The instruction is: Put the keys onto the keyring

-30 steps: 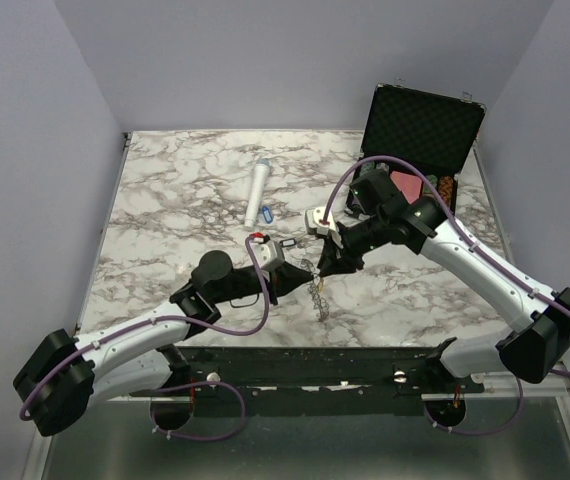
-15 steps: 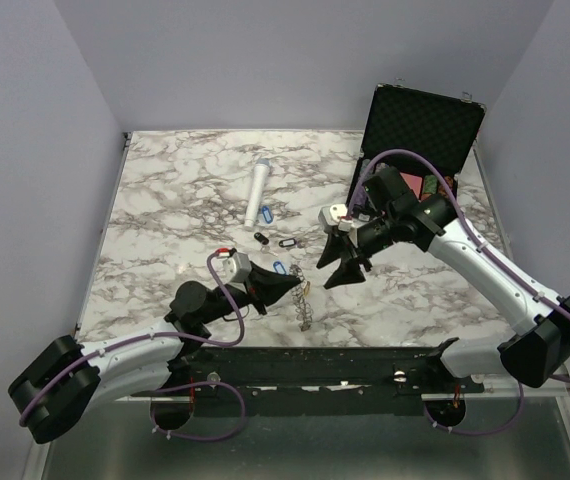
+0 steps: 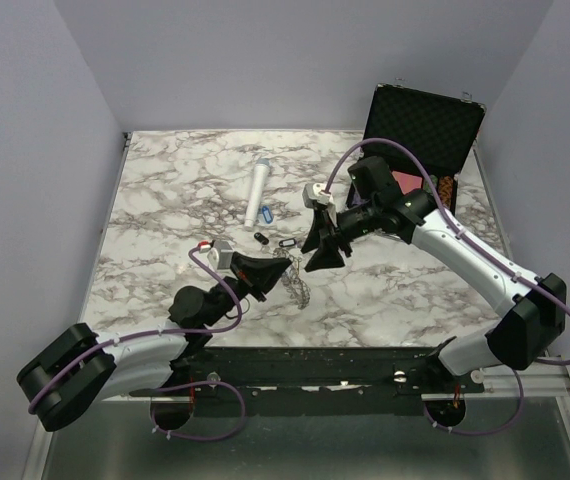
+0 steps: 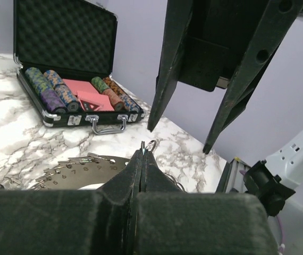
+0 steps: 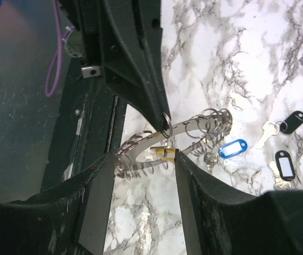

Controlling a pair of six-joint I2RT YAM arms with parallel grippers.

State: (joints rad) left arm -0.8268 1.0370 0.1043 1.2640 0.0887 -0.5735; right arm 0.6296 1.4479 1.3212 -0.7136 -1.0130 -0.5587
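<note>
The keyring [image 5: 141, 146], a large flat metal ring fringed with small split rings, hangs tilted well above the marble. My left gripper [image 4: 143, 150] is shut on one of its small rings [image 5: 166, 126]. A key with a yellow tag [image 5: 165, 153] dangles inside the keyring's hollow. My right gripper [image 5: 144, 157] is open, its fingers [image 4: 167, 69] pointing down over the keyring [image 3: 298, 283] without touching it. Loose keys lie on the table: one with a blue tag [image 5: 232, 147], two with black tags [image 5: 292, 121] [image 5: 285, 164].
A white cylinder [image 3: 257, 192] lies at mid-table with another blue-tagged key [image 3: 266, 213] beside it. An open black case [image 3: 420, 140] with poker chips [image 4: 50, 90] stands at the back right. The table's near edge [image 3: 315, 350] is close in front of the keyring.
The right gripper has opened, let go at the keyring and shifted left and back. The left gripper has turned and pulled the keyring leftward, still pinching it.
</note>
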